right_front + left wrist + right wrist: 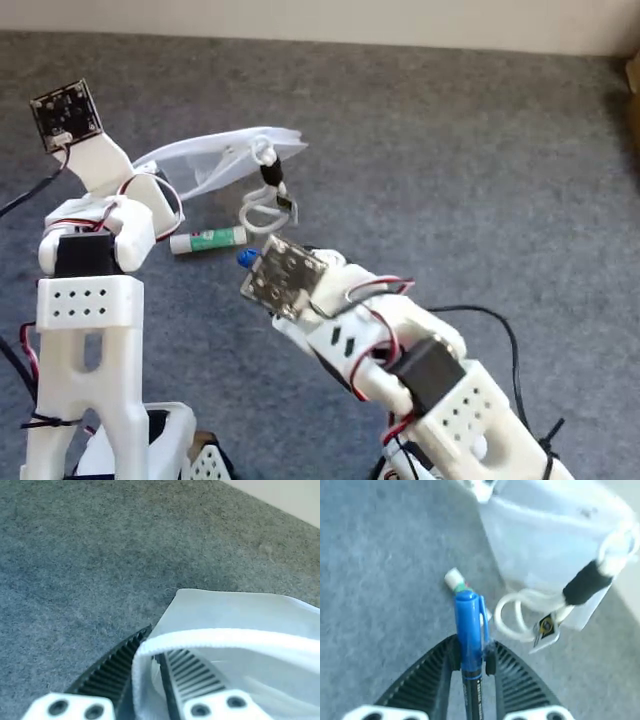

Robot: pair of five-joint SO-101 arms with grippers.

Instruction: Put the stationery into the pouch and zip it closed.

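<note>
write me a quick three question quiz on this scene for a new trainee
1. True or false: the blue pen is already inside the pouch.
2. What do the left arm's jaws grip? A) the blue pen B) the pouch's rim C) nothing
3. Which item lies loose on the grey surface beside the pouch?
Key: 1 false, the right arm's jaws hold it outside the pouch. 2 B. 3 the glue stick.
</note>
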